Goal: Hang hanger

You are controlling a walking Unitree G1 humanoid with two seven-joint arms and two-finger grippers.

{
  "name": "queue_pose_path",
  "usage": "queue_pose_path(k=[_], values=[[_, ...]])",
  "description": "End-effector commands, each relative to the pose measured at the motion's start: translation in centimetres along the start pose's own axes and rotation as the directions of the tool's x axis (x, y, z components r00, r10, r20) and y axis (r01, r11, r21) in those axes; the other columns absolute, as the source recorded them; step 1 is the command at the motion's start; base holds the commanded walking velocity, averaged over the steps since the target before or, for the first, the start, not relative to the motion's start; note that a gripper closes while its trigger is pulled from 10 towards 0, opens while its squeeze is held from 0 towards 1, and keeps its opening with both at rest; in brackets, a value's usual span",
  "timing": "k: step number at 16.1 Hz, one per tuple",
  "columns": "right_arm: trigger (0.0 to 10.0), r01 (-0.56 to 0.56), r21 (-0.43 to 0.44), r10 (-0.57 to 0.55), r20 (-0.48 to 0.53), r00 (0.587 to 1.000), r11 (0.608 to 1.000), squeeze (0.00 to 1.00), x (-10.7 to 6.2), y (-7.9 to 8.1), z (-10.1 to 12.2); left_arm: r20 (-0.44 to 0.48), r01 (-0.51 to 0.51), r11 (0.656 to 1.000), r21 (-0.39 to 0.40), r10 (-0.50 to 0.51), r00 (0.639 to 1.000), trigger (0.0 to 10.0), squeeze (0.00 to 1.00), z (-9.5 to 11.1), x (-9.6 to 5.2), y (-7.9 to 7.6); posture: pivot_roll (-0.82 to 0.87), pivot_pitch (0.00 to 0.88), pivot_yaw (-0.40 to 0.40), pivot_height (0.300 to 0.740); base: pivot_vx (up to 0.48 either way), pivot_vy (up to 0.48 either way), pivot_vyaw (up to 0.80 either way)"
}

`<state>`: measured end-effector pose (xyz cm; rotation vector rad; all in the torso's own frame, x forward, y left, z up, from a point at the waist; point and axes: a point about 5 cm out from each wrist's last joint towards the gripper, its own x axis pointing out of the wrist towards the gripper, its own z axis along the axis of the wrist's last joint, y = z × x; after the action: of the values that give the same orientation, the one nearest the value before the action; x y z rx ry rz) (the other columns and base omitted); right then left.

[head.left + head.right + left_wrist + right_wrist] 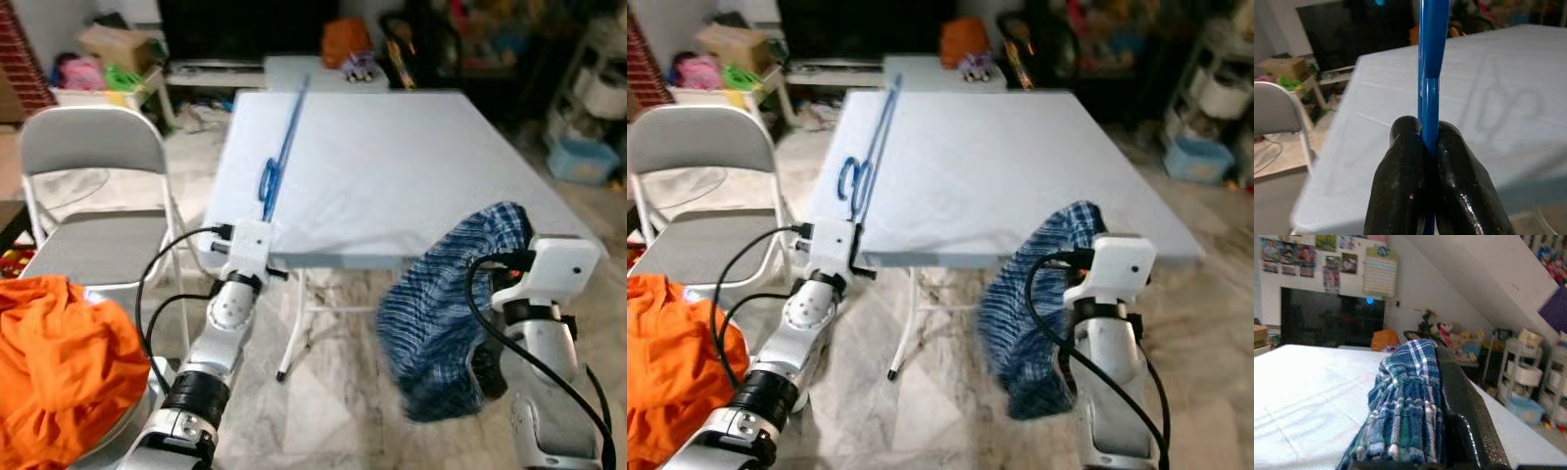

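Your left gripper (pixel 1429 147) jaws clamp the blue hanger (pixel 281 157); right gripper (pixel 1442 382) jaws pinch the plaid shirt (pixel 446 304). Judged early: shirt not yet on hanger, hanging left.

A slim blue plastic hanger (pixel 281 157) is held above the left side of the pale table, upper centre-left of the head view, its curled hook (pixel 266 182) near the front edge, its near end pinched between black fingers (pixel 1400 186).

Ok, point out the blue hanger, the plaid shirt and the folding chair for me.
blue hanger (pixel 283 147), left eye view, on its long straight bar over the table.
plaid shirt (pixel 441 313), left eye view, on the hanging middle of the cloth.
folding chair (pixel 83 142), left eye view, on its grey backrest.
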<state>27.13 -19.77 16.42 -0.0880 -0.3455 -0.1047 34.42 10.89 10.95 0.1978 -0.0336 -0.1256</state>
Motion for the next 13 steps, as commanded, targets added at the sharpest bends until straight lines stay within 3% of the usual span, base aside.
queue_pose_path(k=[1, 9, 13], values=[[10.0, -0.021, 0.014, 0.021, 0.023, 1.0, 1.0, 0.0, 0.37, 0.69, 0.6, 0.006, -0.024, 1.0, 0.01, 0.024, 1.0, 10.0, 0.0, 0.22, 0.08, 1.03, 0.14, 0.0, -0.072, 0.74, 0.281, 0.0, 0.0], [10.0, 0.02, 0.057, -0.02, -0.005, 1.0, 0.998, 0.0, -0.16, 0.84, 0.31, 0.001, -0.005, 1.0, 0.002, 0.005, 1.0, 10.0, 0.0, -0.17, -0.64, 0.58, 0.14, 0.022, -0.084, 0.74, 0.342, 0.0, 0.0], [10.0, 0.012, 0.057, -0.012, -0.012, 1.0, 0.998, 0.0, -0.2, 0.98, 0.19, -0.005, -0.013, 1.0, -0.002, 0.013, 1.0, 10.0, 0.0, -0.31, -0.83, 0.65, 0.14, 0.027, -0.091, 0.74, 0.364, 0.0, -0.26]])
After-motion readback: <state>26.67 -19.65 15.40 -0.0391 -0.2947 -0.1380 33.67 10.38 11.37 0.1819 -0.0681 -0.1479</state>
